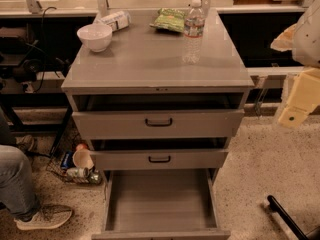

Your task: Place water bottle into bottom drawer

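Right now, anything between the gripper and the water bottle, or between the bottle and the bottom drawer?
Nothing visible. The gripper hangs right of the cabinet, only open air between it and the water bottle on top. The bottom drawer is pulled out past the two upper drawers, its floor uncovered.

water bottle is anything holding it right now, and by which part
Nothing holds it. The water bottle stands upright on the cabinet top, well apart from the gripper, which is at the right edge of the view.
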Controlling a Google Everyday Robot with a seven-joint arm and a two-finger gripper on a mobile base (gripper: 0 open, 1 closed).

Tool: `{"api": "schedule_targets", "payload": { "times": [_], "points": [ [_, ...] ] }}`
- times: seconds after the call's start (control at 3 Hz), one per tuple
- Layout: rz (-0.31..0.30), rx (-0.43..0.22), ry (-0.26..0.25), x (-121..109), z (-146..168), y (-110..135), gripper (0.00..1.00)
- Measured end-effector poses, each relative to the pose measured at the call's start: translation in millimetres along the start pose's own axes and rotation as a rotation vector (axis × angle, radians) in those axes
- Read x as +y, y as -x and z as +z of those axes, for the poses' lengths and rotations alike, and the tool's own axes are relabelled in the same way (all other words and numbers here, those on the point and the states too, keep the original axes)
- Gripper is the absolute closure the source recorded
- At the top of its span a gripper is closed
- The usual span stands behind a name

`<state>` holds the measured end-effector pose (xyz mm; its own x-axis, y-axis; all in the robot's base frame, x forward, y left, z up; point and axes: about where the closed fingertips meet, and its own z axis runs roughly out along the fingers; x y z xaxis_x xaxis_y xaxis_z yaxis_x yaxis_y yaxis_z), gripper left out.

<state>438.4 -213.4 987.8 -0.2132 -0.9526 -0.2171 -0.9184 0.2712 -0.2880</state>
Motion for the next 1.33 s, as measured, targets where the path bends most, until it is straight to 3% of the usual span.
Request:
{"api": "schedule_targets", "payload": {
  "times": [0.33,0.67,1.0,1.33],
  "points": [
    [0.0,0.0,0.0,0,0,0,0.0],
    [0.025,-0.033,-0.026,-14,2,0,0.0],
    [0.102,-0.109,-0.076,-53,13,-3,0.0],
    [0.258,-0.19,-0.13,-96,39,-6,0.0]
  ]
}}
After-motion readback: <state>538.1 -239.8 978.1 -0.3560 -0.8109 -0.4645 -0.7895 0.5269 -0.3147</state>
